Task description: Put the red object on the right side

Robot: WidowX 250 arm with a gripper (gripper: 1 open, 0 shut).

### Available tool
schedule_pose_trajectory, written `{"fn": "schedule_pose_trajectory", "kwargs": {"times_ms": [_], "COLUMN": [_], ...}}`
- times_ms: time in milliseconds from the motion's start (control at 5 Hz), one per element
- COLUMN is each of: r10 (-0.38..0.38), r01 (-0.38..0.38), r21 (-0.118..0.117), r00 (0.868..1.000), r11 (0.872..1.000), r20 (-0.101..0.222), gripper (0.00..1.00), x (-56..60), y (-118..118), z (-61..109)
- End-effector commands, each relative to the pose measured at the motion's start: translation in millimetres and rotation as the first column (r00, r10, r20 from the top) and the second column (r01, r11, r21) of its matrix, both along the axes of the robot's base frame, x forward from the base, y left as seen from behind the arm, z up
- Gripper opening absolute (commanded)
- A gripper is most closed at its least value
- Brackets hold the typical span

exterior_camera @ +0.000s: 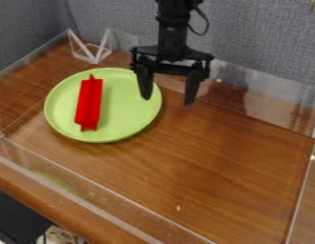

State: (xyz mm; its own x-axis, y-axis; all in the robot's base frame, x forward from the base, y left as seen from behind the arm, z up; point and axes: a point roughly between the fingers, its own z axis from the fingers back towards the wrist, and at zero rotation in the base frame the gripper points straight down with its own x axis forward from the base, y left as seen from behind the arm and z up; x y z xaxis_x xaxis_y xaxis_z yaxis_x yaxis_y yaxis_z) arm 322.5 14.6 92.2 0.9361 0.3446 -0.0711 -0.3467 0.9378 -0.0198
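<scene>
The hand (170, 89) hangs from a black arm (172, 24) that comes straight down out of the top of the picture. Its two dark fingers (146, 84) point down and stand wide apart, released, with nothing between them. The left-hand finger in the picture sits over the far right rim of the green plate (131, 119); the other finger is over bare wood just beside the plate. Whether the fingertips touch the surface or hang a little above it is hard to judge from this angle, though they look to be slightly clear of it.

The red object (88, 101) lies flat on the plate, left of the plate's middle, its long side running roughly from the near edge toward the far edge. It is well apart from both fingers, with open green plate between them.

The plate rests on the left half of a brown wooden counter (210, 162). A low clear wall (70, 195) runs around the counter's edges, and glints of light show along it. The wood to the right of the plate, under and beyond the hand, carries nothing.

Behind the plate, at the far left corner against a grey fabric backdrop (255, 33), stands a small white wire frame (91, 44).
</scene>
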Motion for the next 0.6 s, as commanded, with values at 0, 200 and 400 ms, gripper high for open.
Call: {"fn": "schedule_pose_trajectory", "kwargs": {"times_ms": [0, 200, 400], "r10": [0.061, 0.098, 0.138], "r01": [-0.061, -0.098, -0.137], "r21": [0.000, -0.008, -0.015], "r00": [0.995, 0.992, 0.987], "r11": [0.998, 0.995, 0.990], "r20": [0.075, 0.078, 0.081], "gripper": [1.00, 1.00, 1.00], "x": [4.4, 4.7, 4.2], "y": [6.4, 7.2, 9.1], "z": [20.9, 21.4, 22.6]}}
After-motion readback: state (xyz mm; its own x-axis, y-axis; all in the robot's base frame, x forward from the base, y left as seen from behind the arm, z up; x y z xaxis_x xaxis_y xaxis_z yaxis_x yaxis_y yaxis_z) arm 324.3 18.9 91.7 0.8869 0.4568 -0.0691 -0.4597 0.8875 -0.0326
